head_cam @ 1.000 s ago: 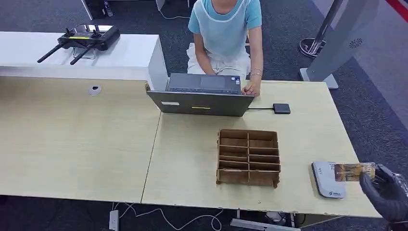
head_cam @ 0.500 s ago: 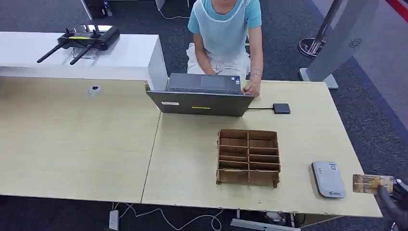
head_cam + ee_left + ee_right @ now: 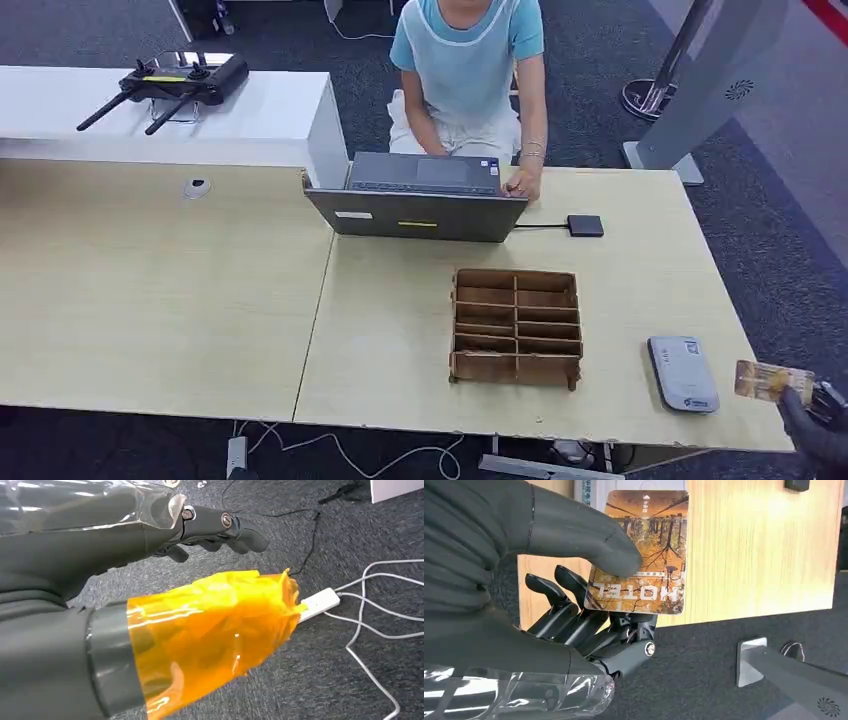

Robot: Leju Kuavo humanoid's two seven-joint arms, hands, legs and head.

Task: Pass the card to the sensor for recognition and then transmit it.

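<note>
- The dark right hand (image 3: 818, 432) pinches the orange-brown hotel card (image 3: 772, 381) between thumb and fingers, off the pale wooden bench's (image 3: 400, 330) right edge.
- The grey rounded sensor (image 3: 682, 373) lies near the bench's front right corner, just beside the card.
- The left hand (image 3: 200, 530) hangs over carpet, fingers apart, holding nothing.

One card (image 3: 773, 381), one sensor (image 3: 682, 373), one divided wooden box (image 3: 516, 327), one laptop (image 3: 418, 197) and one person (image 3: 468, 70) are being shown.
</note>
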